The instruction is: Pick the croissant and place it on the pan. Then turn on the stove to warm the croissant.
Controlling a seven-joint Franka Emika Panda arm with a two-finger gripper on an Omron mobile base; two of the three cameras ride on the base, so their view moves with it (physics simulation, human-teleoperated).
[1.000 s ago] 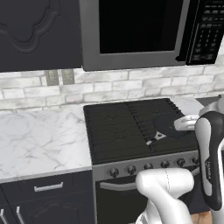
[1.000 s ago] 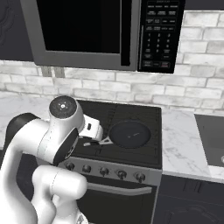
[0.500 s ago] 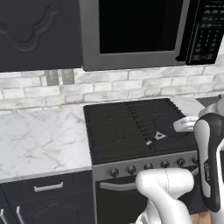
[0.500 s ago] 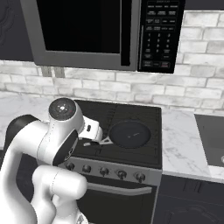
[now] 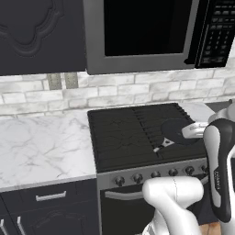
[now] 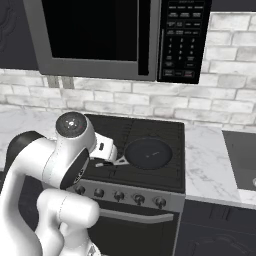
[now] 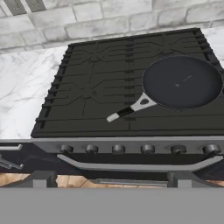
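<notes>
The black stove (image 7: 96, 87) lies in front of and below the hand, and its row of dark knobs (image 7: 118, 149) runs along the silver front. The round black pan (image 7: 183, 82) sits on the right-hand grates with nothing in it. Its silver handle (image 7: 131, 109) points toward the stove's front. The same pan (image 5: 179, 131) (image 6: 148, 153) shows from both sides of the base. My gripper (image 7: 111, 179) hovers before the stove front, short of the handle. It is open wide with nothing between its fingertips (image 7: 43, 178). The croissant is out of view.
A microwave (image 5: 142, 32) (image 6: 100, 35) hangs above the stove. White marble counter (image 5: 41, 147) runs to the stove's left, with dark drawers (image 5: 50, 196) below it. More marble counter (image 6: 210, 160) lies to the right, next to a dark recess (image 6: 242, 160).
Almost nothing. The arm drifts very slightly, the gripper stays open, and the pan and stove keep their places.
</notes>
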